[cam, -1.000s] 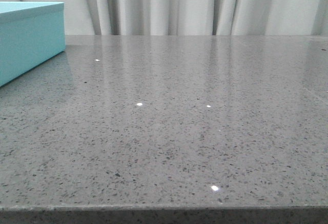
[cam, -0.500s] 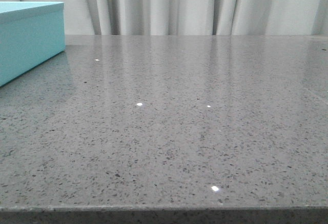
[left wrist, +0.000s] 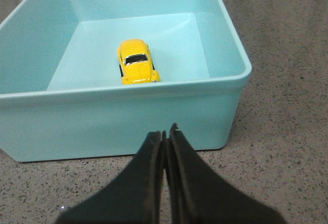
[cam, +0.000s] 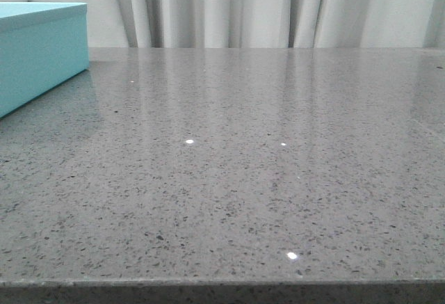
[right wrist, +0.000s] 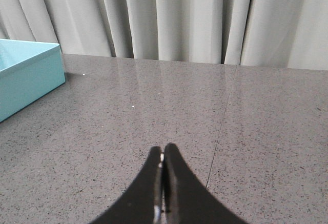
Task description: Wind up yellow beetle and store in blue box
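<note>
— Two tools in sight, both with jaws pressed together and nothing between them. Left tool hangs outside the blue box, just off its near wall; right tool sits over bare counter, well apart from the box.

— And the yellow beetle?

— Resting on its wheels on the box floor, close to the near wall, touched by nothing. Glossy yellow shell, dark window; box matte turquoise, standing at the counter's left edge.

— Step in hand?

— By my judgement storage is done and only the retreat is left. Draw the left tool straight away from the wall without nudging the box.
</note>
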Available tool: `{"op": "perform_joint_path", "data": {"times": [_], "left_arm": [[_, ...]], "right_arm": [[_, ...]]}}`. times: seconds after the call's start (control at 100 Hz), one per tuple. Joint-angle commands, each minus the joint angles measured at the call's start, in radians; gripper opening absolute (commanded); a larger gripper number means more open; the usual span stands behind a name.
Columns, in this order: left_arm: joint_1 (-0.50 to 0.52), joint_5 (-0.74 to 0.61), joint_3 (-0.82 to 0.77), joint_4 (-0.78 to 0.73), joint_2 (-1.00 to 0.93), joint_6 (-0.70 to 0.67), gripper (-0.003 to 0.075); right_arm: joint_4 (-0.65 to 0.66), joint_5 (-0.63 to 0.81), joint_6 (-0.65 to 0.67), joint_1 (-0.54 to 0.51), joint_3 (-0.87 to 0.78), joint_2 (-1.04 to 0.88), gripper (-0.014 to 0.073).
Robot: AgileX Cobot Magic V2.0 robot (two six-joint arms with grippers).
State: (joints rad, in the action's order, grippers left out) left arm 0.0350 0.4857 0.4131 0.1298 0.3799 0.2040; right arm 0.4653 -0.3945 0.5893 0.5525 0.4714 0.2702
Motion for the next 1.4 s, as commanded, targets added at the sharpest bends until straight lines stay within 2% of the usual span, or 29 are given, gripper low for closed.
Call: {"op": "perform_joint_path", "data": {"times": [0.0,0.08,0.17,0.25,0.44,0.58,0.77,0.89,1.39], "left_arm": [[-0.003,-0.078,0.029,0.017,0.006,0.001,-0.0020],[-0.003,-0.078,0.029,0.010,0.003,0.001,-0.0020],[-0.003,-0.101,0.025,-0.067,-0.030,0.001,-0.0020],[-0.005,-0.172,0.002,-0.054,-0.057,-0.019,-0.0020],[-0.005,-0.415,-0.131,-0.087,-0.150,-0.114,-0.0020],[-0.005,-0.455,-0.248,-0.112,-0.235,-0.236,-0.0020],[-0.013,-0.535,-0.395,-0.109,-0.344,-0.243,-0.0020],[-0.037,-0.545,-0.453,-0.099,-0.419,-0.244,-0.0020],[-0.052,-0.516,-0.453,-0.096,-0.417,-0.244,-0.0020]], "right_arm": [[0.031,0.072,-0.010,0.000,0.024,0.007,-0.0067],[0.031,0.072,-0.010,0.000,0.024,0.007,-0.0067],[0.031,0.072,-0.010,0.000,0.024,0.007,-0.0067],[0.031,0.072,-0.010,0.000,0.024,0.007,-0.0067],[0.031,0.072,-0.010,0.000,0.024,0.007,-0.0067],[0.031,0.072,-0.010,0.000,0.024,0.007,-0.0067],[0.031,0.072,-0.010,0.000,0.024,0.007,-0.0067],[0.031,0.072,-0.010,0.000,0.024,0.007,-0.0067],[0.031,0.071,-0.010,0.000,0.024,0.007,-0.0067]]}}
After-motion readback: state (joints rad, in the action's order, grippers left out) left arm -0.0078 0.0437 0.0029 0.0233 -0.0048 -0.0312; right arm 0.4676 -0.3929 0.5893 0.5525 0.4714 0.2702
